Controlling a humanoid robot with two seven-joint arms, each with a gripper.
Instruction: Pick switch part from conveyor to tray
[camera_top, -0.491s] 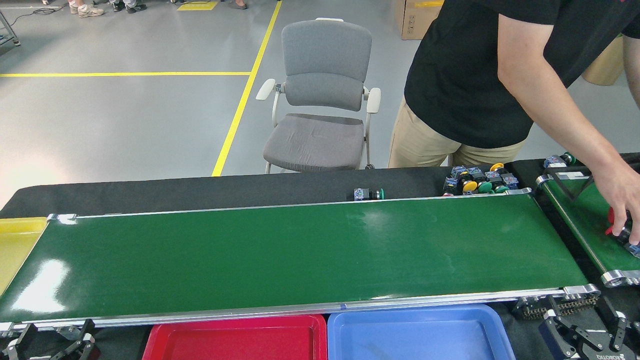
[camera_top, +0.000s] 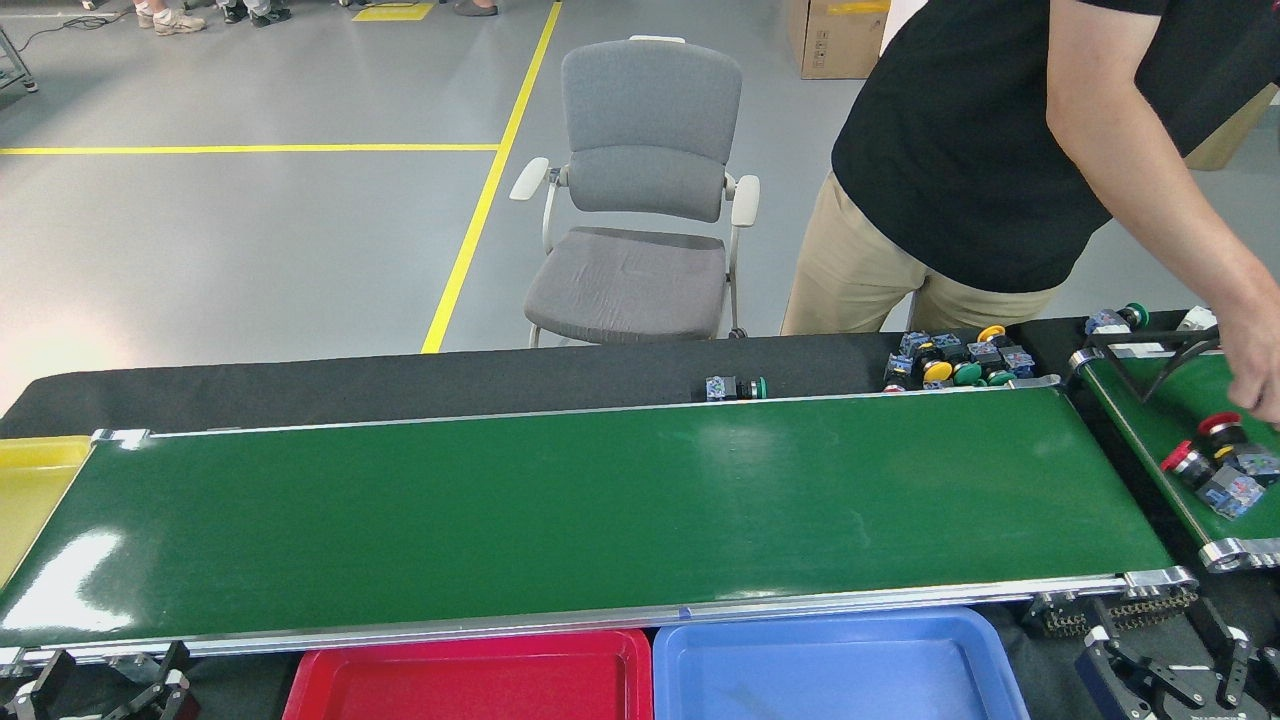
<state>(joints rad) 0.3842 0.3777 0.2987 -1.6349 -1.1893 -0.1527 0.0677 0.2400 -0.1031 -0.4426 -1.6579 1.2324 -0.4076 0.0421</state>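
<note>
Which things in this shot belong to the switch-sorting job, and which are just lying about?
Job:
conveyor, bare
red-capped switch parts on the short feeder belt
red tray
blue tray
right gripper
left gripper

Lying about:
grey chair
cardboard box
lone green-capped switch behind the conveyor

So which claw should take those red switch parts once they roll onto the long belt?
Probably right: the red switch parts sit on the short belt at right, nearest the right claw; the left claw is far.
</note>
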